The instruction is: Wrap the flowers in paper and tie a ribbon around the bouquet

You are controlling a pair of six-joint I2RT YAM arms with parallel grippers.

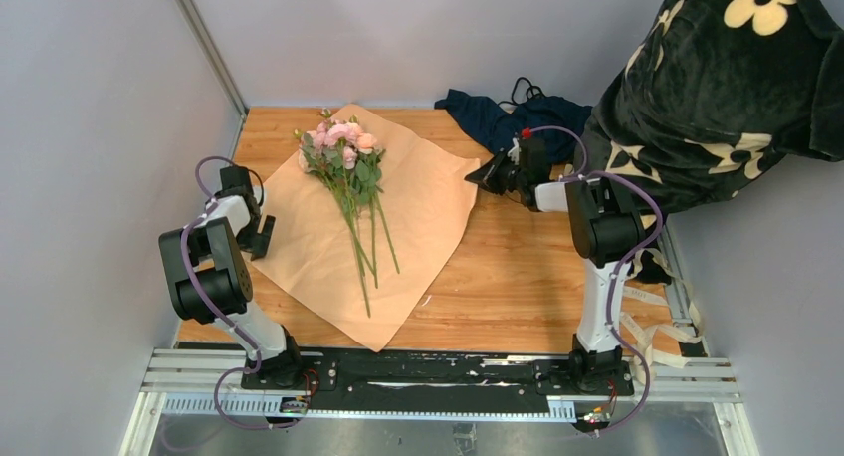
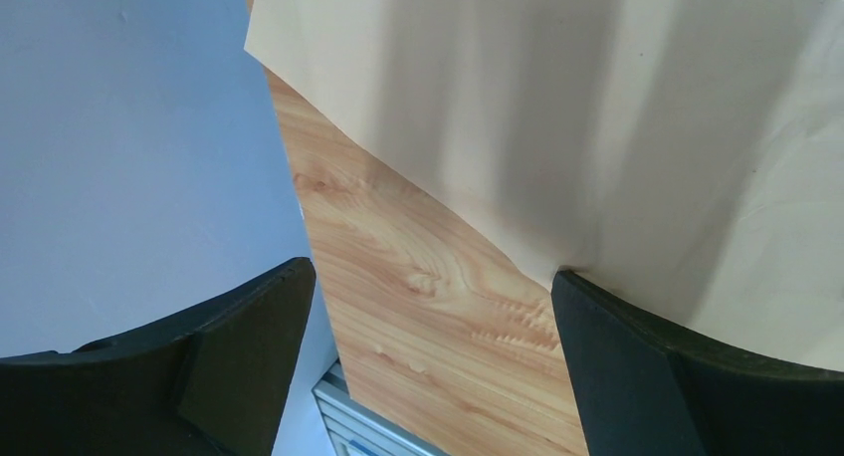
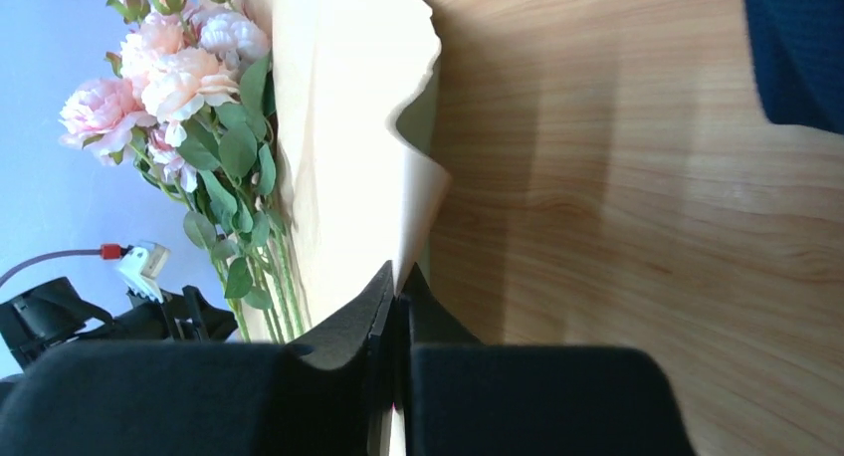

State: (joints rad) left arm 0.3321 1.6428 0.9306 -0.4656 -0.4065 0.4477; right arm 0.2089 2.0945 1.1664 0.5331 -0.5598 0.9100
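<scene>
The paper [image 1: 418,212] lies tan side up on the wooden table, with the flowers [image 1: 343,149] on its upper left, pink heads far and stems toward me. My right gripper [image 1: 487,173] is shut on the paper's right corner; in the right wrist view the jaws [image 3: 398,274] pinch the raised paper edge [image 3: 338,127], the flowers [image 3: 169,68] beyond. My left gripper [image 1: 262,233] stands open at the paper's left edge. In its wrist view one finger touches the paper [image 2: 597,108], and only bare wood lies between the jaws [image 2: 433,277]. Cream ribbon [image 1: 665,330] lies by the right arm's base.
A dark navy cloth [image 1: 508,117] sits at the back of the table, just behind the right gripper. Black fabric with cream flower prints [image 1: 717,88] fills the far right. Grey walls [image 1: 100,127] close the left side and back. The metal rail [image 1: 438,381] runs along the near edge.
</scene>
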